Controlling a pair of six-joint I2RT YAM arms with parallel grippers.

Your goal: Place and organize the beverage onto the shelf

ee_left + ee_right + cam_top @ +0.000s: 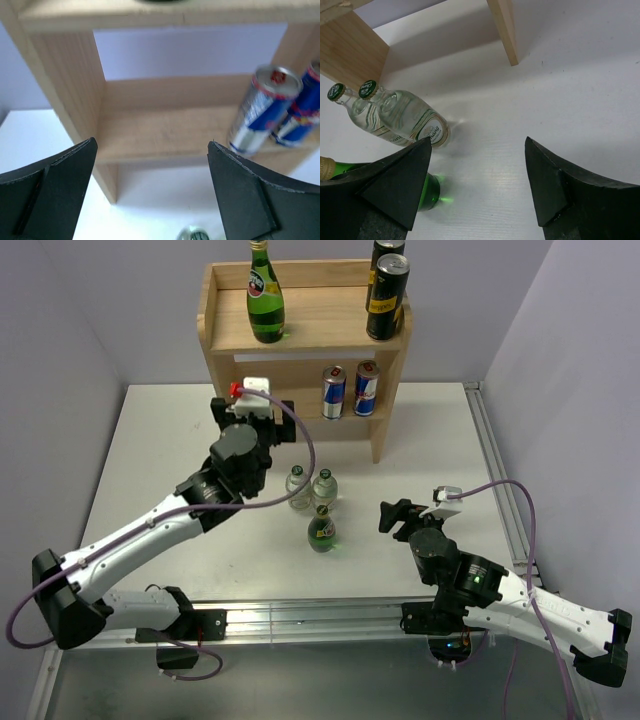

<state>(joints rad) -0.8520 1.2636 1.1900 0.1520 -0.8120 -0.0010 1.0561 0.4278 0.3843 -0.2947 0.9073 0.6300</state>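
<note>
The left tool [151, 144] hangs released and empty just before the lower tier of the shelf [320, 318], while the right tool [477, 142], likewise released, hovers well in front of it.

No text can be read: lettering on the clear bottle [410, 117] and the blue-and-silver cans [260, 112] is blurred.

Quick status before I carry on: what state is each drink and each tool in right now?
Left tool: open, empty, facing the shelf's lower tier.
Right tool: open, empty, over the table.
Large green bottle: upright, top tier.
Black cans: upright, top tier.
Red Bull cans: upright, lower tier.
Two clear bottles: upright, on table.
Small green bottle: upright, on table.
</note>
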